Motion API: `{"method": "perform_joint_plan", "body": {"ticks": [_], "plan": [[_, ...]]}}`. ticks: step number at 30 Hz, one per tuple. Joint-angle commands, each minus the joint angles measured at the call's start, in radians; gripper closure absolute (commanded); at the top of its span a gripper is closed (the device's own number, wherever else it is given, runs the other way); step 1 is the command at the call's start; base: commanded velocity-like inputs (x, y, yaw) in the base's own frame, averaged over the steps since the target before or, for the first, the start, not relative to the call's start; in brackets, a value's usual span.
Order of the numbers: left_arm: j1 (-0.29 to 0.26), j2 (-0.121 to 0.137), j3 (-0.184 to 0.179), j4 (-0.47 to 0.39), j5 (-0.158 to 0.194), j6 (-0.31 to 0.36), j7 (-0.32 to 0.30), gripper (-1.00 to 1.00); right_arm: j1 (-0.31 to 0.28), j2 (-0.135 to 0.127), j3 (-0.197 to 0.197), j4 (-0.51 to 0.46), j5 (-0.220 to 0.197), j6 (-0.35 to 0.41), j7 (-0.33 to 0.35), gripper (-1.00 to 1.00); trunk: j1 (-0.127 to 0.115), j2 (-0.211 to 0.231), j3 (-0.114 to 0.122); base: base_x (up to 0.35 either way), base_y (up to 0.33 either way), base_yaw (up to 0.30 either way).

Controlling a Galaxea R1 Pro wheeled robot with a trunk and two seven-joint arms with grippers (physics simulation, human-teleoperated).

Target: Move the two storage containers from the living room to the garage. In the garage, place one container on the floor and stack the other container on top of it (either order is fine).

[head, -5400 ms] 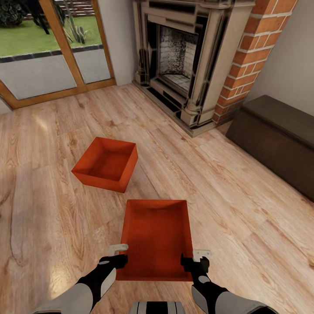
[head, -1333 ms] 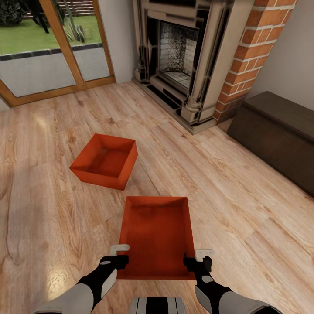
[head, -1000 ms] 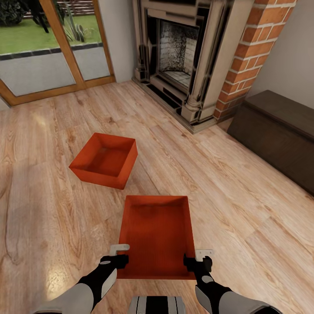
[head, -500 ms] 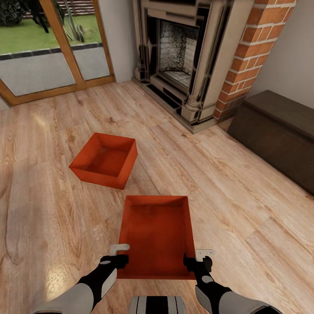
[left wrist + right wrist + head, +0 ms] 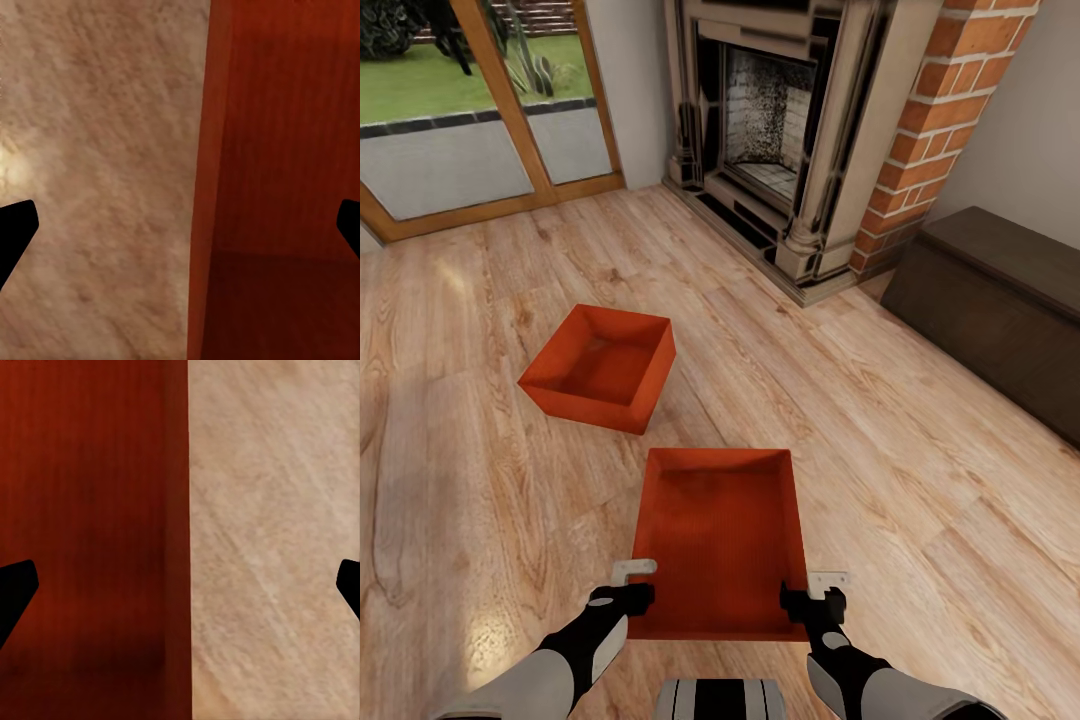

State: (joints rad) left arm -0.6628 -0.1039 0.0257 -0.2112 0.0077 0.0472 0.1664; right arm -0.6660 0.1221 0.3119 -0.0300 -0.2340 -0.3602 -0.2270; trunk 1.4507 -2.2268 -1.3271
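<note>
Two red-orange storage containers stand on the living room's wood-plank floor (image 5: pixel 920 480). The near container (image 5: pixel 720 540) lies lengthwise straight ahead of me. The far container (image 5: pixel 600 365) sits apart from it, further off to the left and turned at an angle. My left gripper (image 5: pixel 635 590) is open and straddles the near container's left wall (image 5: pixel 202 187) by its near corner. My right gripper (image 5: pixel 802 596) is open too, astride the right wall (image 5: pixel 178 510). In both wrist views the dark fingertips (image 5: pixel 15 232) (image 5: pixel 15 592) stand wide apart, clear of the wall.
The dark ornate fireplace (image 5: pixel 770 130) with its red-brick chimney (image 5: pixel 940 110) stands at the back. A dark brown low bench (image 5: pixel 1000 310) runs along the right wall. Wood-framed glass doors (image 5: pixel 470 130) close the back left.
Since the oldest frame the whole picture has shifted slightly, so the camera moved. Over the last second nothing has visibly changed.
</note>
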Motion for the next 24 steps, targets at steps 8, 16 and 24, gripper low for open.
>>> {"method": "perform_joint_plan", "body": {"ticks": [8,16,24], "plan": [[0.0,-0.001,0.003,-0.001,0.001,0.006,0.001,1.0,-0.001,0.0,0.009,0.001,-0.009,-0.002,-0.003,1.0,0.0,0.0,-0.001,0.0,0.0,0.0],[0.0,-0.005,0.003,-0.002,0.001,0.006,0.004,1.0,0.0,-0.001,0.009,0.001,-0.008,-0.002,-0.003,1.0,0.0,0.0,-0.001,0.0,0.0,0.0],[0.0,-0.004,0.003,-0.002,0.004,0.005,0.004,1.0,0.0,-0.001,0.009,0.001,-0.01,0.001,-0.003,1.0,-0.031,0.056,0.025,0.0,0.0,0.0]]}}
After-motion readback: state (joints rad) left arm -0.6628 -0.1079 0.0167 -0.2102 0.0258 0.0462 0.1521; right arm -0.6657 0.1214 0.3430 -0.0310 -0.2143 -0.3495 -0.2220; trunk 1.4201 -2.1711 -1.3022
